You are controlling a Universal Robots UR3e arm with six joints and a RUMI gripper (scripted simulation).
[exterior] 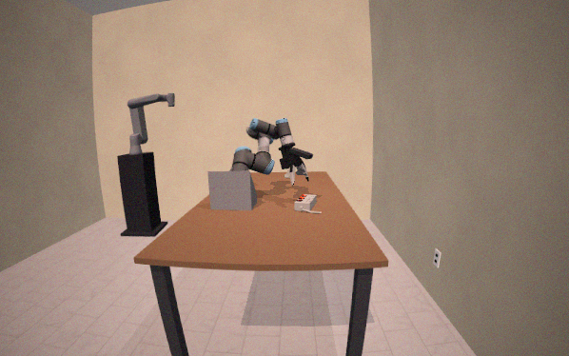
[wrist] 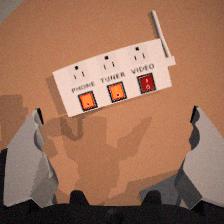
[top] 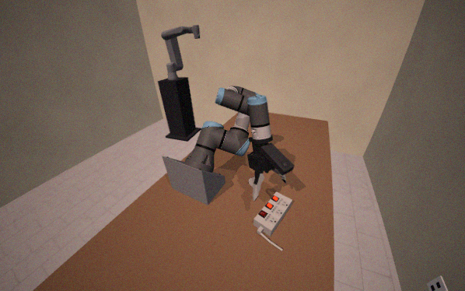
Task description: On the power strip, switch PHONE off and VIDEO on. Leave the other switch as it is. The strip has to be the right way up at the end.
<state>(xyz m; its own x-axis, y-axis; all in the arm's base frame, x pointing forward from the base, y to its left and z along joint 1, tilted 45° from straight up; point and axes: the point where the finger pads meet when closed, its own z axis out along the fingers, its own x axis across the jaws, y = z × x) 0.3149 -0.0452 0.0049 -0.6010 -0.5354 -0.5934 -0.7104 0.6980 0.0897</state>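
Note:
A white power strip [top: 273, 213] [exterior: 305, 202] [wrist: 115, 80] lies face up on the brown table [top: 163, 241] [exterior: 266, 238]. In the wrist view its PHONE switch [wrist: 87, 100] and TUNER switch [wrist: 116, 92] glow orange, and its VIDEO switch [wrist: 147, 83] is dark red. A short white cable [top: 270, 240] [wrist: 159, 31] leaves the VIDEO end. My gripper [top: 269, 183] [exterior: 298, 178] [wrist: 116, 107] is open and empty. It hangs a little above the table, just behind the strip, with its fingers spread wide.
A grey wedge-shaped block [top: 192, 180] [exterior: 231, 190] stands at the arm's base, left of the strip. A second grey arm on a black pedestal [top: 176, 106] [exterior: 139, 190] stands on the floor beyond the table. The table's right edge runs close to the strip.

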